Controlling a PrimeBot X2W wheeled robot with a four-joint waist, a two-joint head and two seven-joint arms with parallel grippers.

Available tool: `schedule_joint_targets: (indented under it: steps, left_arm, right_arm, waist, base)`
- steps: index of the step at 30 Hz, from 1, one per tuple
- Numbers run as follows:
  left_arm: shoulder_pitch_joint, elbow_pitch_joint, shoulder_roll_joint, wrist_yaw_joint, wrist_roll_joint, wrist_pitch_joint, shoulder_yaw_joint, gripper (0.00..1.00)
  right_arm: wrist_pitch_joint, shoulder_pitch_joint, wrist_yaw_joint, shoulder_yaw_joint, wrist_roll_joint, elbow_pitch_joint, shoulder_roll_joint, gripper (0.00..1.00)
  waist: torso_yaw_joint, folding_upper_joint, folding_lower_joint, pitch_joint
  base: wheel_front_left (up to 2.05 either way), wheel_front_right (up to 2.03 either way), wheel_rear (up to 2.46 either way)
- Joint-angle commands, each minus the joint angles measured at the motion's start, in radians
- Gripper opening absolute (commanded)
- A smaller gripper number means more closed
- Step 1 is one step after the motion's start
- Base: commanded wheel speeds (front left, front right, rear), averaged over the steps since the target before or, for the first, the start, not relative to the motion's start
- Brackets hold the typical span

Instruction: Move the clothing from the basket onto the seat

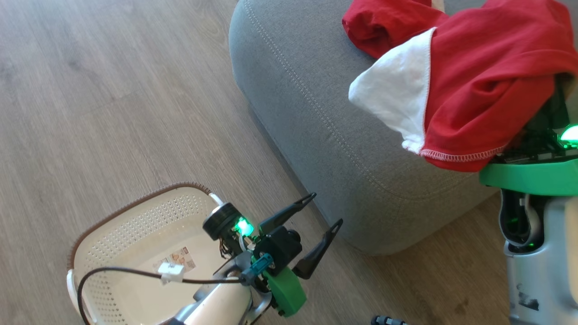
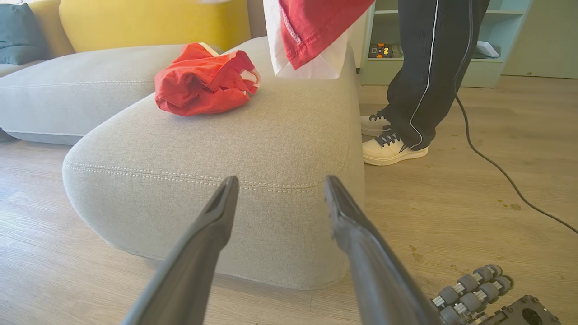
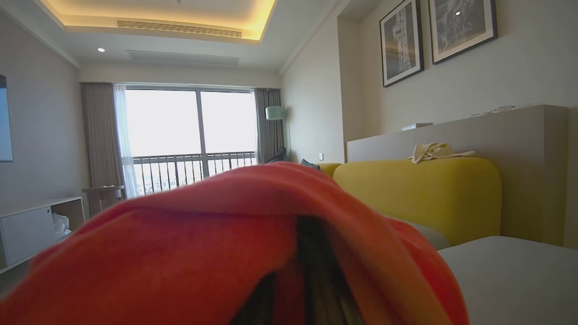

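Jaws: right gripper (image 3: pixel 311 271) clamped on red white-panelled garment (image 1: pixel 487 76) over seat (image 1: pixel 307 113); left gripper (image 1: pixel 325 208) spread, empty, beside seat. Step, likely: placement. Next: lower, release onto seat.

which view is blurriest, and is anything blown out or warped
right wrist view: the red garment sits against the lens and is a soft blur, and the window is blown out white; left wrist view: sharp on the seat, though the left gripper looks stretched by the wide lens; head view: crisp, with a green light flaring at the right edge.
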Motion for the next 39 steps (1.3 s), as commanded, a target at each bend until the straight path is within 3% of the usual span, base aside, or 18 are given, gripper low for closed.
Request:
schedule_joint_targets:
  steps: [1, 9, 17, 27, 39]
  left_arm:
    - [-0.035, -0.029, -0.006, -0.002, -0.005, -0.005, 0.021, 1.00]
    - [-0.045, -0.035, -0.007, 0.000, -0.007, -0.005, 0.042, 1.00]
    - [-0.058, -0.043, -0.006, 0.014, 0.001, -0.005, 0.053, 1.00]
    - [-0.188, -0.027, 0.045, -0.001, 0.047, -0.005, -0.007, 1.00]
    - [-0.327, 0.005, 0.071, -0.002, 0.043, -0.005, -0.076, 1.00]
  right_arm:
    - [-0.009, -0.024, 0.000, 0.017, 0.000, -0.041, 0.008, 0.00]
    - [-0.009, -0.018, 0.000, -0.004, -0.019, -0.026, -0.027, 0.00]
    - [-0.009, -0.123, 0.000, -0.108, 0.012, 0.082, -0.162, 0.00]
    - [-0.009, -0.326, 0.000, -0.257, 0.061, 0.183, -0.313, 0.00]
    - [-0.009, -0.628, 0.000, -0.277, 0.001, 0.340, -0.456, 0.00]
  waist:
    - [0.000, 0.0000, -0.0001, 0.000]
    - [0.009, 0.0000, -0.0001, 0.013]
    - [0.024, 0.0000, -0.0001, 0.064]
    - [0.081, 0.0000, -0.0001, 0.294]
    - [0.129, 0.0000, -0.0001, 0.474]
  base:
    - [0.00, 0.00, 0.00]
    - [0.00, 0.00, 0.00]
    - [0.00, 0.00, 0.00]
    - [0.00, 0.00, 0.00]
    - [0.00, 0.00, 0.00]
